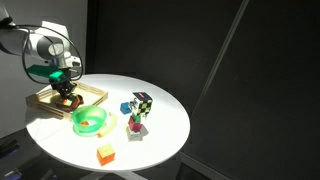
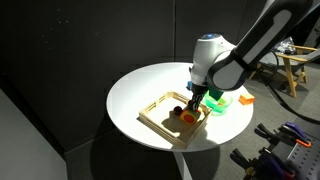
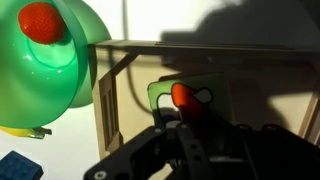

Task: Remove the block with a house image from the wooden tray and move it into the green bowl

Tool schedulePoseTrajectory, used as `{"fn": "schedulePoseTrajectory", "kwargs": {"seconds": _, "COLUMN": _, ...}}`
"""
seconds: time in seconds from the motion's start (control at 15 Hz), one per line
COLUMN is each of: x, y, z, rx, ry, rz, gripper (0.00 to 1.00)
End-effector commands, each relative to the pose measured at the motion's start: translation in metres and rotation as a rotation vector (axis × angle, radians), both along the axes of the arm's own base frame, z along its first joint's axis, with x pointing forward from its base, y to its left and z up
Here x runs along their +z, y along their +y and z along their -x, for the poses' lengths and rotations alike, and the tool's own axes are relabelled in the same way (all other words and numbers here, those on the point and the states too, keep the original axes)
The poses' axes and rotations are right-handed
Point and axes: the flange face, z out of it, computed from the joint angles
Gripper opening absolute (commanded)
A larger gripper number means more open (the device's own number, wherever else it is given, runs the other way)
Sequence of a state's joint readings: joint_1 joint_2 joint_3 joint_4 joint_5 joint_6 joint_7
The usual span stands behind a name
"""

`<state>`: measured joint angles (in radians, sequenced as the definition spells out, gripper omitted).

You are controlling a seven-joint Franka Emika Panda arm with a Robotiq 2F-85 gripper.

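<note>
In an exterior view the gripper [image 1: 66,88] hangs low over the wooden tray [image 1: 45,101] at the edge of the round bench [image 1: 160,135]. The green bowl [image 1: 78,126] stands just beside the tray. The arm hides part of the block here.

In an exterior view from the opposite side, the gripper [image 2: 193,100] hovers above the tray [image 2: 155,119]. The bowl [image 2: 223,100] is half hidden behind it. A reddish piece [image 2: 188,117] lies under the fingers; I cannot tell if it is the block.

In the wrist view the block with a house image [image 3: 185,95] lies flat on the tray floor, directly ahead of the gripper [image 3: 188,128]. The bowl [image 3: 40,72] is to the upper left and already holds a red piece [image 3: 42,20]. The fingers are dark and blurred, but they are mostly closed.

The block looks small, rigid and light, probably painted and a little slick. It should be taken squarely across two opposite flat sides, centred, never corner to corner.
</note>
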<state>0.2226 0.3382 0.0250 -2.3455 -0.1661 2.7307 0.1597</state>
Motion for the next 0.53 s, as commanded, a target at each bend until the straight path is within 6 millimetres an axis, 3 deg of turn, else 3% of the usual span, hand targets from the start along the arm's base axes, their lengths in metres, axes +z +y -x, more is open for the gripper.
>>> {"fn": "schedulePoseTrajectory", "kwargs": {"seconds": 0.0, "x": 0.002, "y": -0.002, "z": -0.002, "rx": -0.021, "ry": -0.002, "rz": 0.014, "gripper": 0.0}}
{"fn": "schedulePoseTrajectory", "kwargs": {"seconds": 0.47, "x": 0.024, "y": -0.003, "z": -0.004, "rx": -0.04, "ry": 0.003, "rz": 0.019, "gripper": 0.02}}
